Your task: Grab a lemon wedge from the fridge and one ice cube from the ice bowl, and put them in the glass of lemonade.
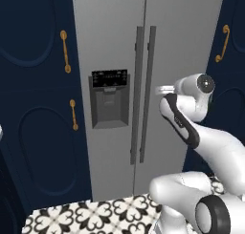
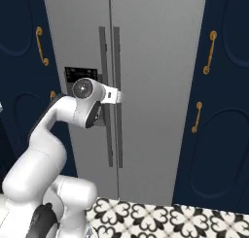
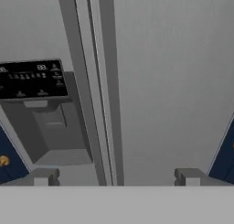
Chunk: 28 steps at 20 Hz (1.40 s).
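Fridge (image 1: pixel 143 85) shut, both doors closed, straight ahead of claw (image 3: pixel 114 176). Claw spread wide, empty, near the paired vertical bar handles (image 3: pixel 93 104), which run between its tips. Likely next: close on right-door handle.

The fridge (image 1: pixel 115 61) runs past the top edge; its shut doors hide the inside, and the arm covers part of its right door.
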{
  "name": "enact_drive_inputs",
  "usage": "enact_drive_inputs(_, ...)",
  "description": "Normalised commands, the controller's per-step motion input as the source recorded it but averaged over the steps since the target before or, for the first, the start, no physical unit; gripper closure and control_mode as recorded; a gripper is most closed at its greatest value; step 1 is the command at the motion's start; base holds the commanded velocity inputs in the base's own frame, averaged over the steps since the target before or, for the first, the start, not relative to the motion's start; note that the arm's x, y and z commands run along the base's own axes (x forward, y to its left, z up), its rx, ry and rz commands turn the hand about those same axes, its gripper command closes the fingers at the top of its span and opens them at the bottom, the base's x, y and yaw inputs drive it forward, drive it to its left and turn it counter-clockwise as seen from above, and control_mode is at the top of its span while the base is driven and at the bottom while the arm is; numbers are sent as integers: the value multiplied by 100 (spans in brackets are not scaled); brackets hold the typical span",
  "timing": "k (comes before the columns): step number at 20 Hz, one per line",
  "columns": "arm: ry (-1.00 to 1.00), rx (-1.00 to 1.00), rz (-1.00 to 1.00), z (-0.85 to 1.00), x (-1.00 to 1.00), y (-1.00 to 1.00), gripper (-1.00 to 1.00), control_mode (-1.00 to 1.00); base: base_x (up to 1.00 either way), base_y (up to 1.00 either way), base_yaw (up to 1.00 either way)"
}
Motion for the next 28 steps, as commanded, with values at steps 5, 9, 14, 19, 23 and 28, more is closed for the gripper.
enact_drive_inputs(5,0,0,0,-1,83,-5,-100,-100,0,0,0)
enact_drive_inputs(9,0,0,0,-12,89,-4,-100,-100,0,0,0)
enact_drive_inputs(14,0,-1,0,-35,95,0,-100,-100,0,0,0)
enact_drive_inputs(19,0,0,0,-36,88,-6,-100,-100,0,0,0)
enact_drive_inputs(23,0,0,0,-27,93,-19,-100,-100,0,0,0)
enact_drive_inputs(28,0,0,0,-27,95,-30,-100,-100,0,0,0)
